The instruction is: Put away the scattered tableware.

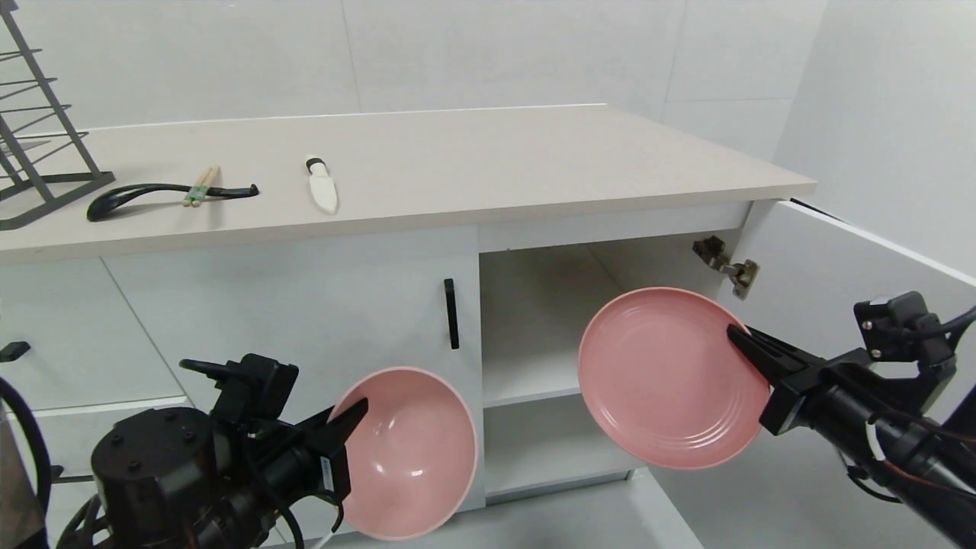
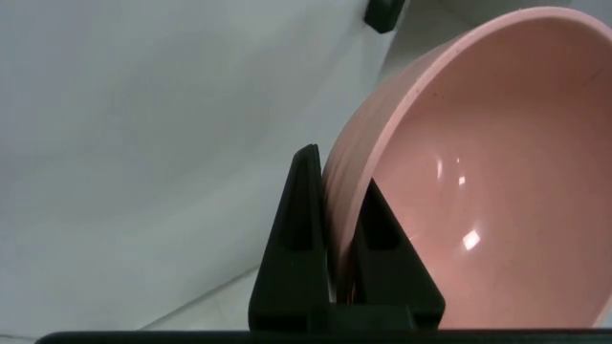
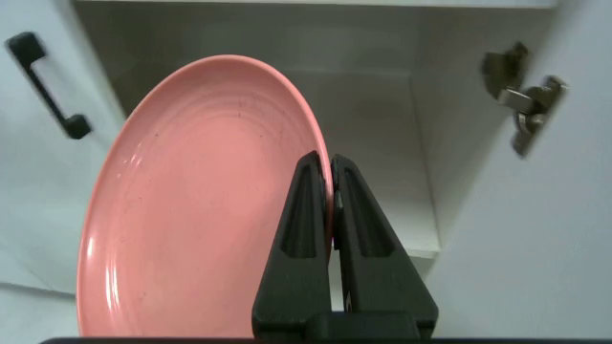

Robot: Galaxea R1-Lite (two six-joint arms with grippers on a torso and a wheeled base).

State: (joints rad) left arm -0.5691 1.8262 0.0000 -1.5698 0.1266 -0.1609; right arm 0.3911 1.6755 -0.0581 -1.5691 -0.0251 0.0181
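Note:
My left gripper [image 1: 347,423] is shut on the rim of a pink bowl [image 1: 408,454], held on edge in front of the closed cabinet door; up close the bowl [image 2: 478,191] has its wall pinched between the fingers [image 2: 306,229]. My right gripper [image 1: 738,335] is shut on the rim of a pink plate [image 1: 667,377], which is held upright before the open cabinet [image 1: 534,320]. The plate [image 3: 201,201] faces the shelf opening, its edge clamped by the right gripper [image 3: 332,182]. On the countertop lie a black ladle [image 1: 152,194], chopsticks [image 1: 200,187] and a cream knife [image 1: 322,185].
The cabinet door [image 1: 846,305] stands swung open at the right, its hinge [image 1: 724,263] showing. A shelf [image 1: 526,381] divides the cabinet interior. A closed door with a black handle [image 1: 451,313] is left of the opening. A dark wire rack [image 1: 38,130] stands on the counter's left end.

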